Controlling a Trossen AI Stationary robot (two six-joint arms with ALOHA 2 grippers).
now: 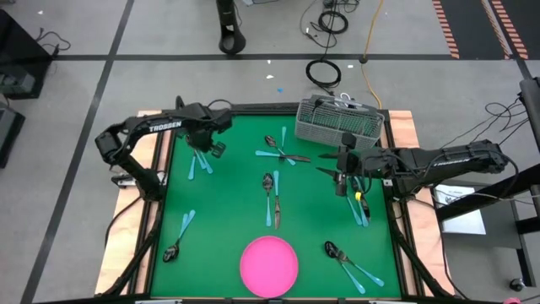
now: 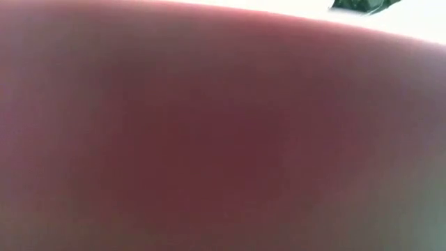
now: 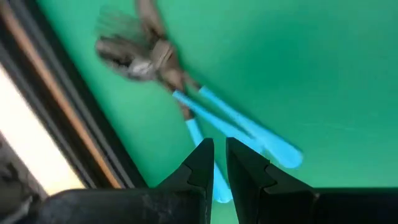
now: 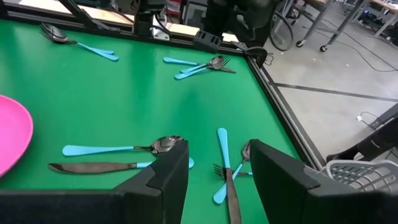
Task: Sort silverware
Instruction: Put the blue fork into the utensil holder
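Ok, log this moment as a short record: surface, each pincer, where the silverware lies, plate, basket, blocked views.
Surface: green mat
Left pincer: nearly shut, holding nothing, over the blue-handled fork, spoon and knife at the mat's far left
Right pincer: open, empty, above the mat's right side near the basket
Silverware: scattered in small groups; spoon and knife at centre
Pink plate: near edge, nothing on it
Wire-mesh basket: far right corner
Low view: blocked by a reddish blur
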